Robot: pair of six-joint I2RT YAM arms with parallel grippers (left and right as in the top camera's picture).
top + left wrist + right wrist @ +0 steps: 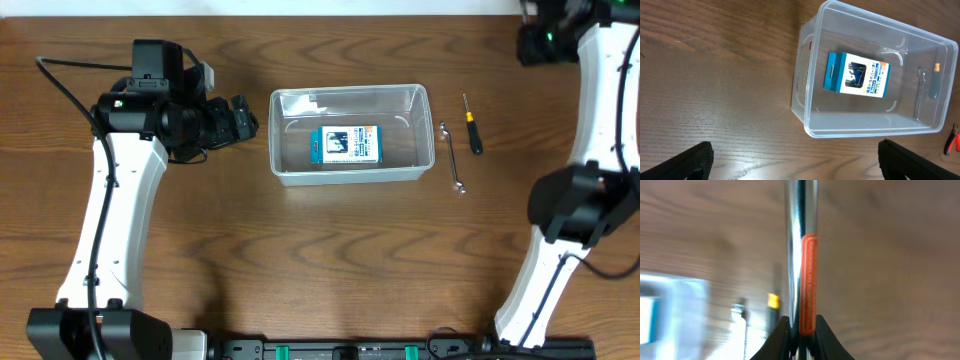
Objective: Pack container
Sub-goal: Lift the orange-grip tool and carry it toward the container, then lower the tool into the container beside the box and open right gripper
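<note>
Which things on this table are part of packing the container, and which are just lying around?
Job: clear container; blue-and-white box inside it; chrome tool clamped in the right gripper; probably the wrench and screwdriver beside the container, likely next.
Lying about: nothing clearly spare; the left gripper sits open left of the container.

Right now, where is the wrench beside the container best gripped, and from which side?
Mid-shaft, from straight above: the wrench lies flat on the table, its thin shaft apart from the container and the screwdriver, leaving room on both sides.
</note>
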